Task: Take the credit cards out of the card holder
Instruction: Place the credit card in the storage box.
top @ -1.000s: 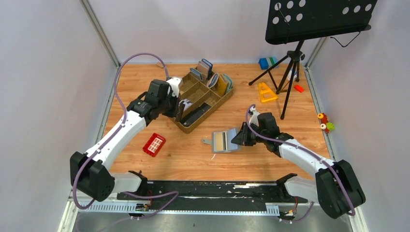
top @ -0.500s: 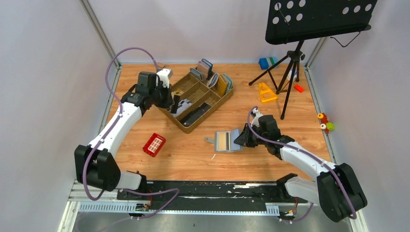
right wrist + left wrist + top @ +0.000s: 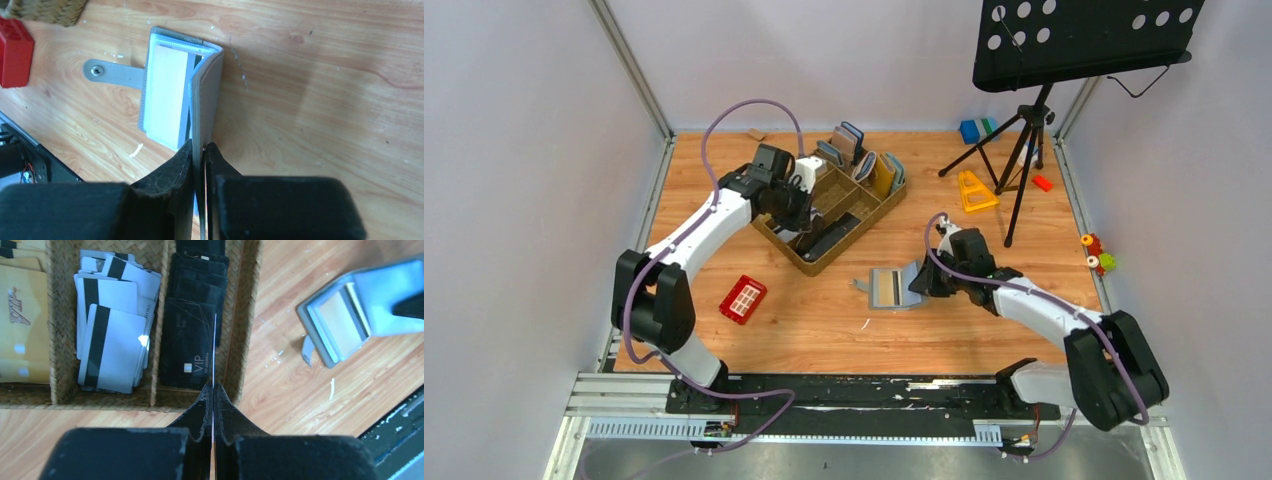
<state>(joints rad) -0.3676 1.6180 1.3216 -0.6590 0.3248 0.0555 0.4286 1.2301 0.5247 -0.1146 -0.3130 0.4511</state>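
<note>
Biggest worry first: the brown compartment tray (image 3: 246, 315) lies just beyond the left gripper (image 3: 213, 388), whose fingers are pressed tight on a thin card (image 3: 214, 347) held edge-on over the black VIP cards (image 3: 188, 342). Let go off-line and it may catch the woven wall beside it. Smaller risk: the right gripper (image 3: 199, 150), jaws nearly closed, pinches the raised cover of the card holder (image 3: 167, 92) lying just ahead. A slip could flop it shut. Around them stands a pale-walled enclosure (image 3: 524, 150), and underneath a smooth, lightly scuffed wood-grain table (image 3: 325, 90).
</note>
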